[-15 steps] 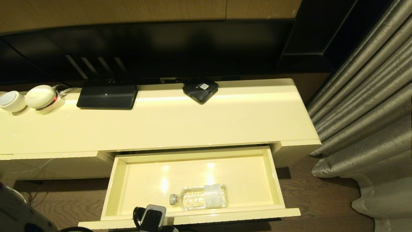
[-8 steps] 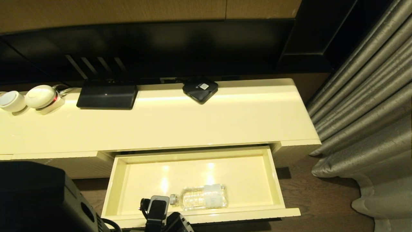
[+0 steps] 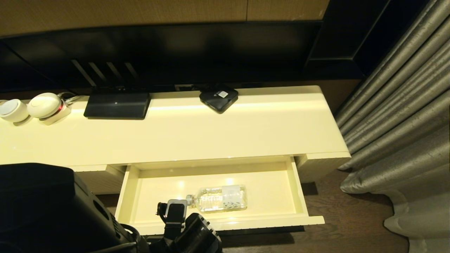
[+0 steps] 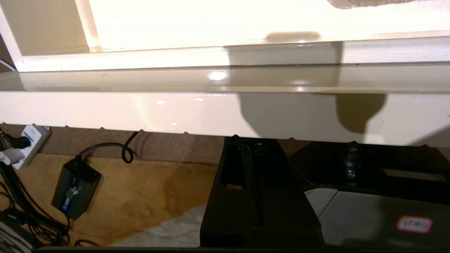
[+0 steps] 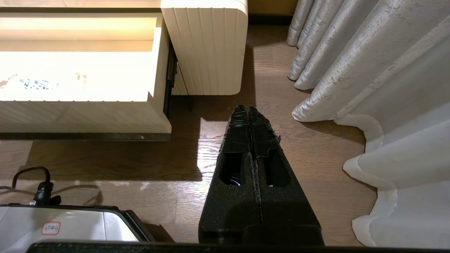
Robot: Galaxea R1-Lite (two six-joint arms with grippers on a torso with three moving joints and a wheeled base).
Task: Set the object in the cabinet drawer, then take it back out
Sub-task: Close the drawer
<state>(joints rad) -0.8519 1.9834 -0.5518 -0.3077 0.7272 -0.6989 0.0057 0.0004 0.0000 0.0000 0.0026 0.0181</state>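
The object, a small clear bottle (image 3: 218,198), lies on its side inside the cabinet drawer (image 3: 246,222), cap toward the left. The drawer stands partly open under the cream cabinet top. My left arm (image 3: 182,232) reaches up against the drawer's front from below. In the left wrist view my left gripper (image 4: 251,140) is shut and empty, its tips at the lower edge of the glossy drawer front (image 4: 140,112). My right gripper (image 5: 249,109) hangs shut and empty over the wooden floor, to the right of the drawer (image 5: 88,116); the bottle's bluish label print (image 5: 31,83) shows inside.
On the cabinet top sit a flat black box (image 3: 117,104), a black square box (image 3: 218,97) and white round devices (image 3: 44,105). A grey curtain (image 3: 404,123) hangs at the right. A power adapter with cables (image 4: 75,188) lies under the cabinet.
The drawer has slid partway back into the cabinet, carrying the bottle with it. My left arm has come forward and further into the head view, following the drawer front.
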